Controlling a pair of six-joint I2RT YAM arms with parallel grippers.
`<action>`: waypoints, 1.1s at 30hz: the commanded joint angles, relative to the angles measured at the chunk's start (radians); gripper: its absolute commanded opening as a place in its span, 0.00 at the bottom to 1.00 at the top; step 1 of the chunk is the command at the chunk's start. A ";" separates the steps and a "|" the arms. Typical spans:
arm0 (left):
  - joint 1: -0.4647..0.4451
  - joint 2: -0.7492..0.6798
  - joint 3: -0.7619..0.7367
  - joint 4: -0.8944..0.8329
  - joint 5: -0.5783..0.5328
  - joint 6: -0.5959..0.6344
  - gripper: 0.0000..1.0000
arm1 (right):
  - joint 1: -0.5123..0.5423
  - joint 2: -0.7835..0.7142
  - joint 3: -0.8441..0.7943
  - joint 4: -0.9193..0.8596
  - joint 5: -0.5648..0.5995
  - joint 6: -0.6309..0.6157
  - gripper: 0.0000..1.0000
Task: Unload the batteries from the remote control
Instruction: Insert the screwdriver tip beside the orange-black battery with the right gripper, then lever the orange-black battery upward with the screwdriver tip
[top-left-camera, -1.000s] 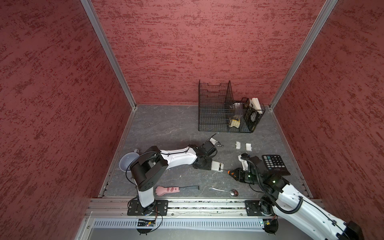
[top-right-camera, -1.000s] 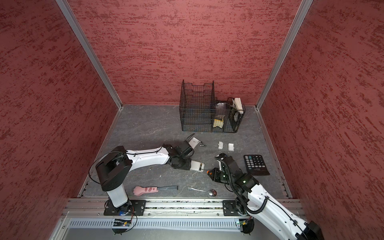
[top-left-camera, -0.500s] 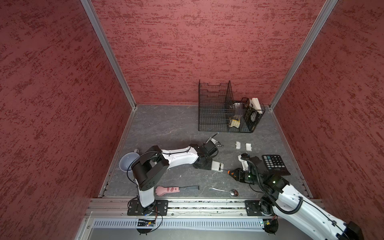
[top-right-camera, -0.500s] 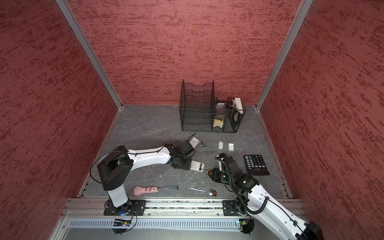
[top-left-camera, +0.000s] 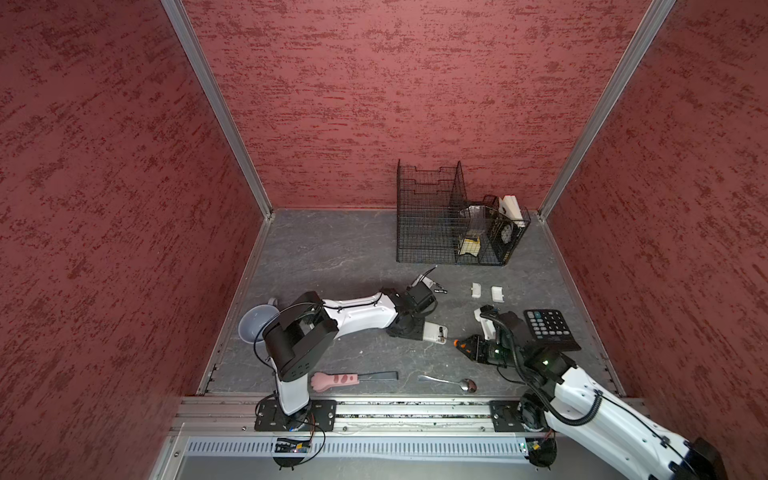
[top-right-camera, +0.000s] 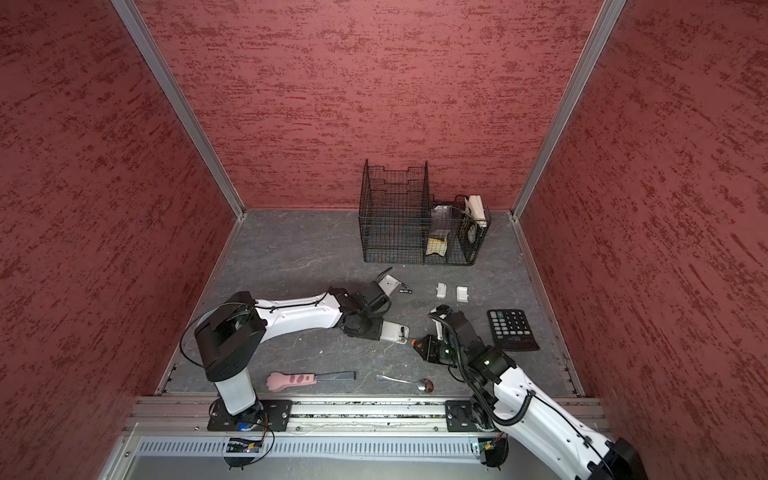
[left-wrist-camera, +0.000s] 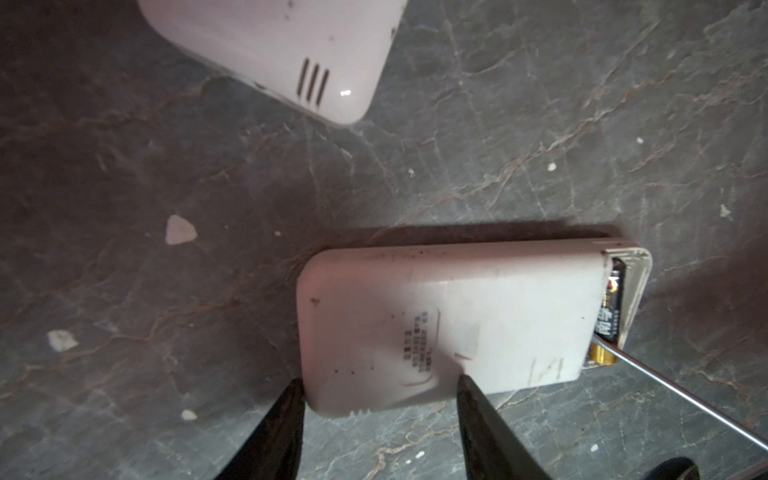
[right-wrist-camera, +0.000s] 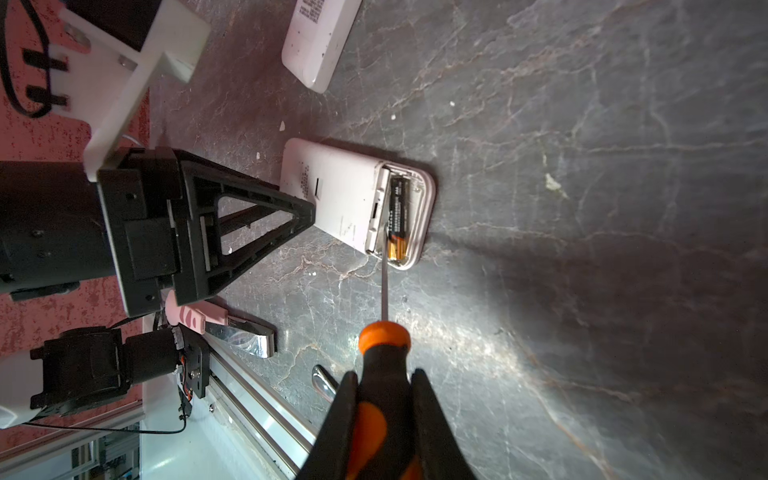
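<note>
**Screwdriver tip at the last battery in the remote**

Your left gripper straddles the white remote control, jaws half-wide against its end, pinning it to the table. Your right gripper is clamped on the orange-handled screwdriver, its tip under the battery in the open compartment. Two loose batteries lie at twelve o'clock of the remote.
</note>
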 joint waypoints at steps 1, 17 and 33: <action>-0.013 0.058 -0.037 0.006 -0.049 0.016 0.56 | 0.003 -0.004 0.022 0.064 -0.022 -0.025 0.00; -0.013 0.042 -0.055 0.024 -0.049 0.016 0.56 | 0.003 -0.029 0.163 -0.135 0.060 -0.037 0.00; -0.006 0.035 -0.057 0.012 -0.055 0.022 0.56 | 0.003 -0.064 0.091 -0.172 0.115 -0.010 0.00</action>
